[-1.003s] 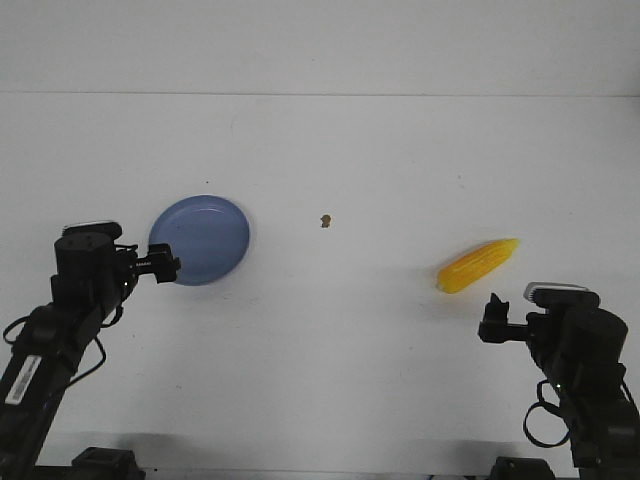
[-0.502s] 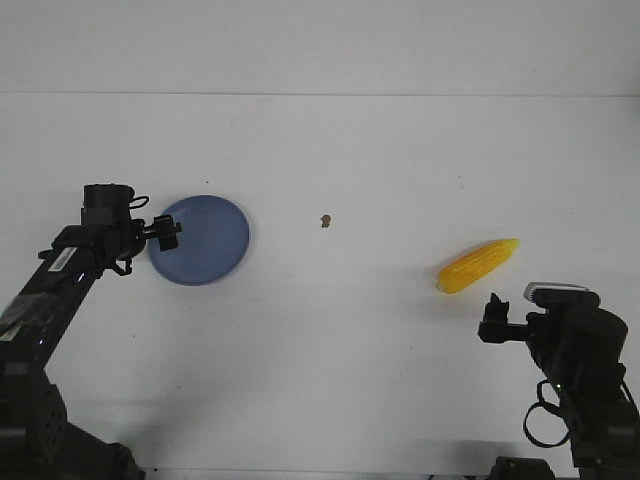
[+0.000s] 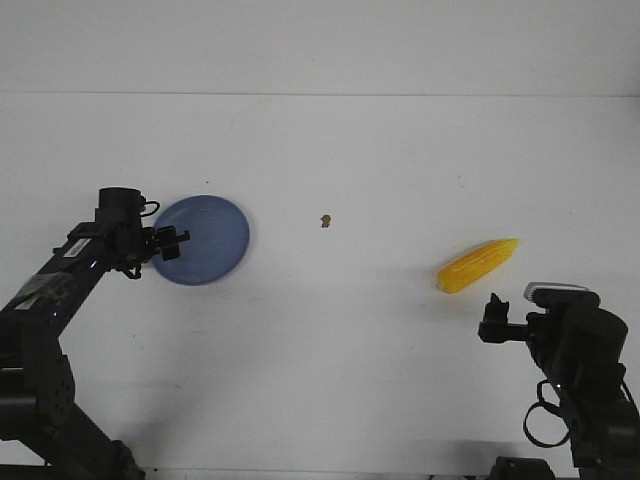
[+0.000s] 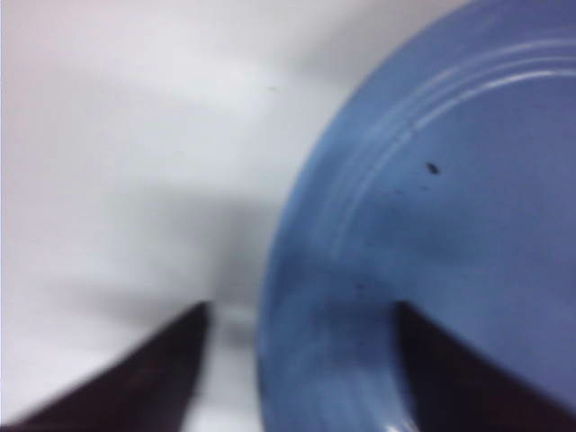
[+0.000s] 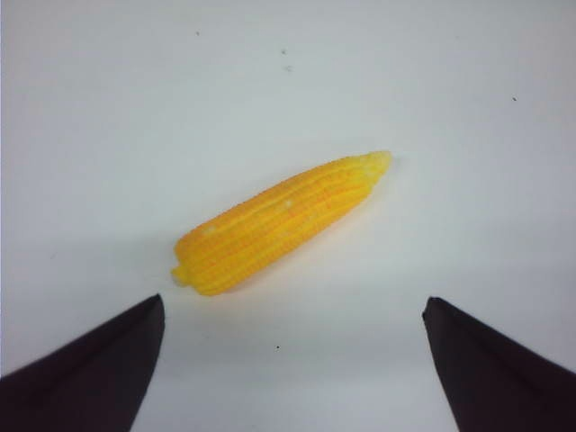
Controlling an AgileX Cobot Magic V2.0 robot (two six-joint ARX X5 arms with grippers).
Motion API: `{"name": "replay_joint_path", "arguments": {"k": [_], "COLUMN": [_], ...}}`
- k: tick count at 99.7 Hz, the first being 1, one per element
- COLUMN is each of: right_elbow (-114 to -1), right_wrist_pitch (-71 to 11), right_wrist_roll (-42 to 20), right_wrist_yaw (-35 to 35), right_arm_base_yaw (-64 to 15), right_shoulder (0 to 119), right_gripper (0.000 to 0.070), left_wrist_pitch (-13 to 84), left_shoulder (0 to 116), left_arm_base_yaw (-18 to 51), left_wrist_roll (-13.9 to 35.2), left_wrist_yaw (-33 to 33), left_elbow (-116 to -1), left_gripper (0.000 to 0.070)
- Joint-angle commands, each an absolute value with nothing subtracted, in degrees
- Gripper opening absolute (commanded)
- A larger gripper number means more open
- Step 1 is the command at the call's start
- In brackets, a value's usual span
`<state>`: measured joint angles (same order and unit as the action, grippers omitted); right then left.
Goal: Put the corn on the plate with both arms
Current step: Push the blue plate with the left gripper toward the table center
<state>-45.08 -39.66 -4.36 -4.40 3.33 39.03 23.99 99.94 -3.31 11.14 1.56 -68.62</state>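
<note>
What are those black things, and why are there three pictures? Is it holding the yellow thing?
The black things are two robot arms with small pinchers called grippers. The big picture looks forward over a white table. The other two come from little cameras on each arm's wrist, so they look very close.

On the table lie a blue plate, a corn cob and a tiny brown speck.

Nothing is held yet. The left gripper is open, with the plate's edge between its fingers. The right gripper is open too, just short of the corn, not touching it.
</note>
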Motion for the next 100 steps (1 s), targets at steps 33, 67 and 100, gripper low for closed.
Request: {"name": "replay_joint_path", "arguments": {"k": [33,67,100], "right_elbow": [-46.2,-46.2,-46.2], "right_wrist_pitch": [-39.0,-39.0,-39.0], "right_wrist_roll": [-4.7,-4.7,-4.7], "right_wrist_yaw": [-4.5,-4.5,-4.5], "right_arm_base_yaw": [3.3,3.3,3.3], "right_shoulder": [39.0,39.0,39.0], "right_gripper": [0.0607,0.0607,0.0607], "left_wrist_pitch": [23.5,24.8,21.5], "left_shoulder": [97.7,89.9,85.4], "left_arm_base_yaw": [-3.5,3.4,17.4], "left_wrist_roll": [12.9,14.6,15.6], "left_wrist_yaw": [17.0,27.7,27.7], "left_elbow": [-69.9,-69.0,-59.7], "left_gripper": [0.0009,0.0009,0.0009]}}
